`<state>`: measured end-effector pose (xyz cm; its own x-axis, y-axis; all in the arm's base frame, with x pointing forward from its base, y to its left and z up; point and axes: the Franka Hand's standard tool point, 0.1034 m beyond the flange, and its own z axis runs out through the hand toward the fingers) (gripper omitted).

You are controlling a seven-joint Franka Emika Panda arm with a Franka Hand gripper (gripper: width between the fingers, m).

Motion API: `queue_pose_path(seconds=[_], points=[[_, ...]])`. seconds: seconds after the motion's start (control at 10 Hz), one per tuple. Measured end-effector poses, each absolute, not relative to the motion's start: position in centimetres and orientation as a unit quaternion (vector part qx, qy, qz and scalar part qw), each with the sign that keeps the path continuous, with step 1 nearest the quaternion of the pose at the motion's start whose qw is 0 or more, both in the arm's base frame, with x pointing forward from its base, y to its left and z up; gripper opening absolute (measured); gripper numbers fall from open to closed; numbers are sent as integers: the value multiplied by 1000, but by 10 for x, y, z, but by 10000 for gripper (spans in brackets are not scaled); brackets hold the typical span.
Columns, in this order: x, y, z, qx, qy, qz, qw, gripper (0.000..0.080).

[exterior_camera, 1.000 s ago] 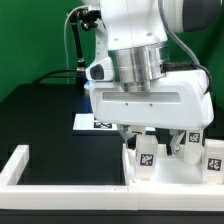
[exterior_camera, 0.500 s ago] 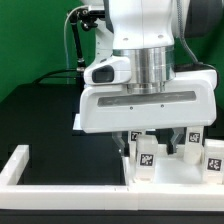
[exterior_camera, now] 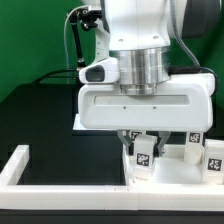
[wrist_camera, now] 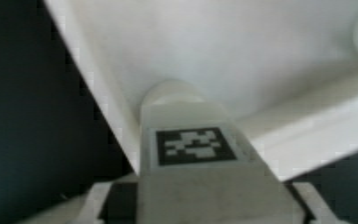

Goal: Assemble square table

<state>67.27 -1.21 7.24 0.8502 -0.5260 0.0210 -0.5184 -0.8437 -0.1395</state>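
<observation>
Since the earlier frame we are seeing the arm's wide white head staying at the same height over the leg blocks, and the tool [exterior_camera: 146, 141] closing in from a wide spread. Its fingers are now standing on either side of one leg block [exterior_camera: 146, 155], the upright one with the black-white tag facing the exterior view. The pads are already pressing on it, and the fingertips are showing below the head. In the wrist view, that same leg block [wrist_camera: 197, 150] is filling the space between the two fingers, tag upward. Two more leg blocks [exterior_camera: 203, 154] are standing just beside the tool, toward the exterior view's right. The white border frame [exterior_camera: 28, 168] is lying below the tool on the black worktop [exterior_camera: 45, 110], and the marker board [exterior_camera: 86, 125] is peeking out behind the tool.
</observation>
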Motion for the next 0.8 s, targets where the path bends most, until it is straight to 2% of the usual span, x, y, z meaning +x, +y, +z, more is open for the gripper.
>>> queue_pose_path(seconds=[0.3,0.4,0.7,0.8], points=[[668,-5,69,-820,565,13,89,295],[668,-7,69,-801,590,14,99,295],[668,-6,68,-755,647,22,99,295],[670,-8,67,-684,720,23,119,295]])
